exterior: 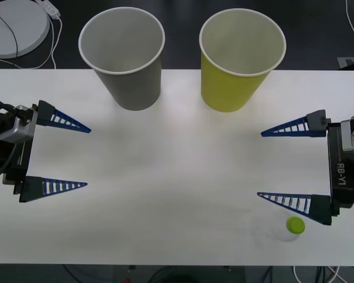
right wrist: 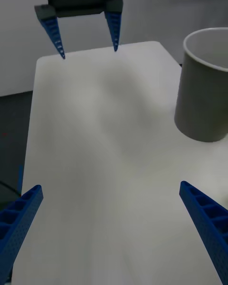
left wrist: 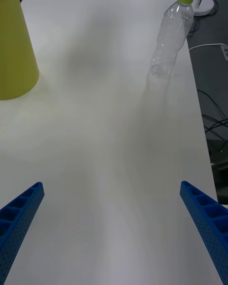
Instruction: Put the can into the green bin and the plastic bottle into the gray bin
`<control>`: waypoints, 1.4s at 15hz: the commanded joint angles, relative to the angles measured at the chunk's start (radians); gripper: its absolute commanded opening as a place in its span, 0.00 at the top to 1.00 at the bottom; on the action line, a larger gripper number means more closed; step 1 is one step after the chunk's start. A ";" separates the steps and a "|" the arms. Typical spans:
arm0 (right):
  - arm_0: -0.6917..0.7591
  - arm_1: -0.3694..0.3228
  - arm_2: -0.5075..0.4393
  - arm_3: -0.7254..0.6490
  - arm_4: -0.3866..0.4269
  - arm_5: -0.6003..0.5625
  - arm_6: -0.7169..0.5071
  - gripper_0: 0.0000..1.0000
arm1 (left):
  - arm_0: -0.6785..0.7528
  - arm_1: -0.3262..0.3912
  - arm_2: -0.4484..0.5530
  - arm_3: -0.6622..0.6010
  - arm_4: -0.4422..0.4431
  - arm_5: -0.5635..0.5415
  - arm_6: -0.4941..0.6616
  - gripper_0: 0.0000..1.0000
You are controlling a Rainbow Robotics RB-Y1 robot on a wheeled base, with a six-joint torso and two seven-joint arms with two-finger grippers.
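"RB-Y1" on right gripper (exterior: 259, 164) beside unlabelled plastic bottle (exterior: 291, 228)

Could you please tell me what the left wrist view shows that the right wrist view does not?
Left wrist view alone: the plastic bottle standing upright near the table's edge, and the green bin.

Right wrist view alone: the gray bin, and the left gripper open at the far end of the table.

Both: the white table, with that arm's own blue fingers spread at the corners.

A white table (exterior: 177, 177); round white disc (exterior: 15, 26) and cables (exterior: 53, 35) behind.
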 commanded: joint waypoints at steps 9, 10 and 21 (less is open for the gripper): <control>0.129 0.061 -0.146 0.005 -0.025 -0.095 0.060 0.00 | 0.000 0.000 0.000 0.000 0.000 0.000 0.000 0.00; 0.142 0.080 -0.181 0.021 -0.029 -0.147 0.066 0.00 | 0.000 0.000 0.000 0.000 0.000 0.000 0.000 0.00; 0.187 0.103 -0.310 0.330 -0.200 -0.439 0.433 0.00 | 0.000 0.000 0.000 0.000 0.000 0.000 0.000 0.00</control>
